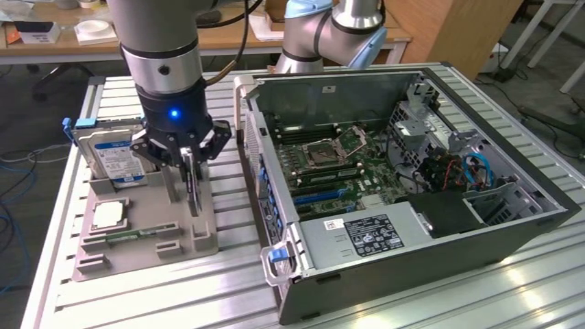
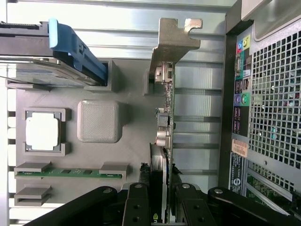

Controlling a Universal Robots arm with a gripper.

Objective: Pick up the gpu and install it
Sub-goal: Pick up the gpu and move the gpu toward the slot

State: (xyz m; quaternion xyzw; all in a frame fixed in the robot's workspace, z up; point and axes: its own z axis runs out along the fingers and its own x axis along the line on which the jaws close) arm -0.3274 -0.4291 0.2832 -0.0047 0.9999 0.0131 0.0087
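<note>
- Gray holder (image 1: 137,243) (image 2: 134,155) lies on the slatted metal table (image 1: 183,295) (image 2: 202,101), at the exterior view's left of the open case (image 1: 439,257) (image 2: 273,94).
- Gpu (image 1: 193,190) (image 2: 165,120) hangs on edge above the holder, along the side nearest the case, seen edge-on as a thin dark card.
- Its silver bracket (image 2: 173,42) is at the far end from the gripper in the wrist view; small connectors line the green board edge below it.
- Gripper (image 1: 188,161) (image 2: 162,212) hangs straight down over the card, blue light lit on its body.
- Black fingers (image 2: 137,207) press against both faces of the gpu, one on each side: the card is clamped between them.
- The card's lower edge is lifted clear of its slot.
- Drive (image 1: 114,157) (image 2: 42,70) with a blue-white label stands upright in the holder just beside the gripper, on the side away from the case, in a blue-ended carrier (image 2: 77,49).
- Cpu (image 1: 109,214) (image 2: 42,132) lies flat in a square pocket of the holder.
- Memory stick (image 1: 128,236) (image 2: 66,173), green, lies in a slot near the cpu.
- Case lies on its side, lid off, motherboard (image 1: 338,164) facing up, power supply (image 1: 361,233) at the near end.
- Second arm base (image 1: 320,34) stands behind the case.
</note>
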